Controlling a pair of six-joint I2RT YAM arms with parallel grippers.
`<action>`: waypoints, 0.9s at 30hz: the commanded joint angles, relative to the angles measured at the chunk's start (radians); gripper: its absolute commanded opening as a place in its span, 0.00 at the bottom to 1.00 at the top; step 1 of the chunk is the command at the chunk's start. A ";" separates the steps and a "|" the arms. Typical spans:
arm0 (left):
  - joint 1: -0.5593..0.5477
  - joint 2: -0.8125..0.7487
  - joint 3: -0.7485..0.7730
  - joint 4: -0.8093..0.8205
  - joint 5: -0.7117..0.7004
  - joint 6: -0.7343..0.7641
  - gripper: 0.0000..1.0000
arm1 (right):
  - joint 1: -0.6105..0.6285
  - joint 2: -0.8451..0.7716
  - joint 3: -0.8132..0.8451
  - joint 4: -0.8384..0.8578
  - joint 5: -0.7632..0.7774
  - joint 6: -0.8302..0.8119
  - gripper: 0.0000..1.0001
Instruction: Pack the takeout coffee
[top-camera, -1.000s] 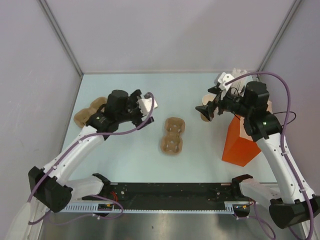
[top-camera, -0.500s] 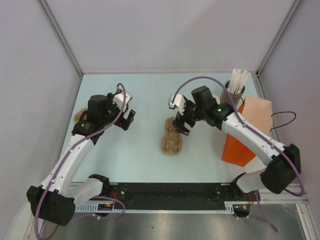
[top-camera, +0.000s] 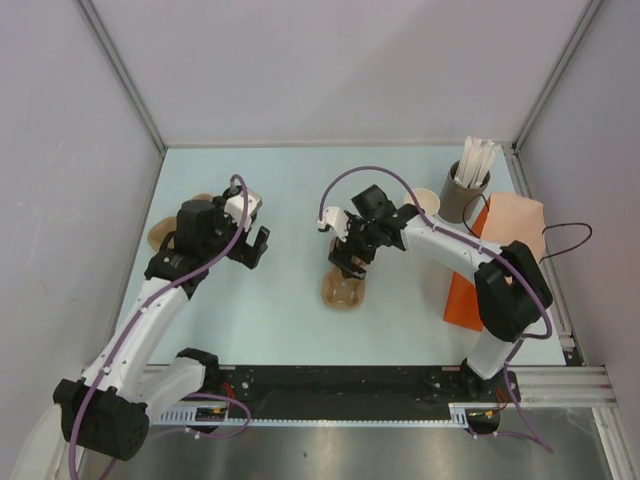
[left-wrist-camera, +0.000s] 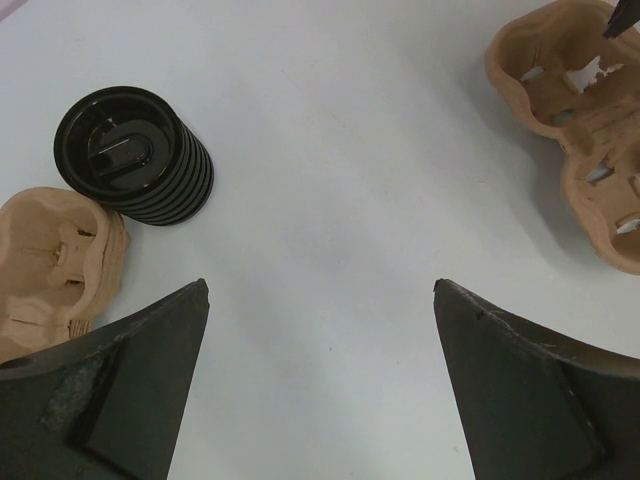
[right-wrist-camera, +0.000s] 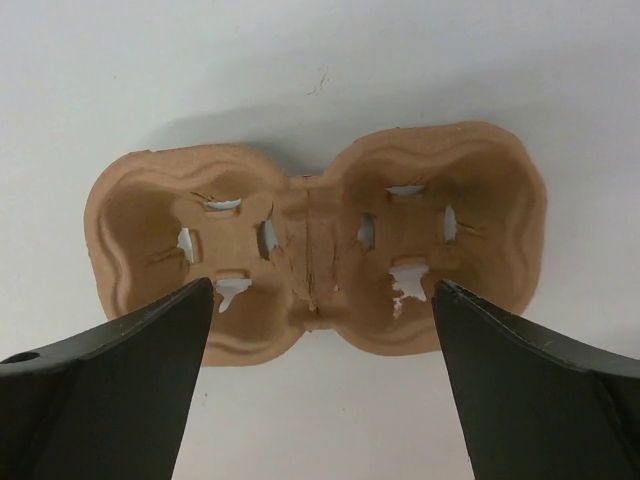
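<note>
A tan paper cup (top-camera: 427, 200) with a pale rim stands at the back right, apart from both grippers. Black lids (left-wrist-camera: 132, 156) sit in a stack on the left; the top view hides them under my left arm. My left gripper (top-camera: 256, 246) (left-wrist-camera: 320, 285) hangs open over bare table, right of the lids. My right gripper (top-camera: 348, 262) (right-wrist-camera: 322, 290) is open just above a brown pulp cup carrier (top-camera: 343, 284) (right-wrist-camera: 320, 240) at the table's middle, a finger over each of its two cup wells, nothing held.
A grey cylinder of white sticks (top-camera: 467, 183) stands beside the cup. An orange paper bag (top-camera: 478, 275) stands at the right edge. A stack of pulp carriers (top-camera: 163, 235) (left-wrist-camera: 48, 265) lies at the left by the lids. Walls close three sides.
My right arm swung from the back right to the carrier in the middle. My left gripper drew back left and toward the near side. Both stayed open.
</note>
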 joint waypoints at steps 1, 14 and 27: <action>0.005 -0.040 -0.021 0.053 0.019 -0.028 0.99 | 0.018 0.036 0.046 0.021 0.008 -0.014 0.95; 0.007 -0.049 -0.042 0.076 0.009 -0.038 0.99 | 0.038 0.162 0.046 0.023 0.058 -0.023 0.81; 0.007 -0.046 -0.047 0.080 0.013 -0.038 0.99 | 0.066 0.197 0.046 0.036 0.087 -0.021 0.70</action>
